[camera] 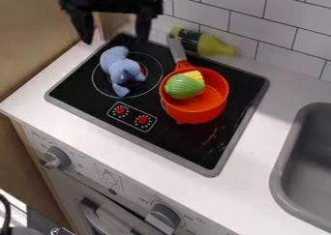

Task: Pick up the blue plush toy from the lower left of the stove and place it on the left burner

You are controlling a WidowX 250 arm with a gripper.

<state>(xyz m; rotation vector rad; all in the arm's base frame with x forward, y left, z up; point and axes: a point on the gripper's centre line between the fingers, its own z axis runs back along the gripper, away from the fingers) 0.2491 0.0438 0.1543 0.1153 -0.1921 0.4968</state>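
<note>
Black and hanging high at the upper left of the camera view, there was my end effector (114, 37), its two fingers spread well apart with nothing between them! Beyond and below their tips, on the left-hand ring of the black cooktop (194, 143), lay the soft blue toy (121, 69), the nearest thing to me, one end of it drooping towards a pair of red dials (142, 119).

Over to the right, and what a bright sight: an orange pan (210, 103) sat on the cooktop, its grey handle (175, 46) pointing up towards the tiled wall (259, 26). Inside it, a green vegetable (184, 87) rested up against a piece of yellow corn (194, 75).

Behind the cooktop a yellow-green bottle (210, 45) lay on its side near the wall, neck to the right, dark label by the pan's handle. Further right, a grey sink (278, 176) was set into the white worktop (259, 142), and grey knobs (57, 157) lined the front panel below!
</note>
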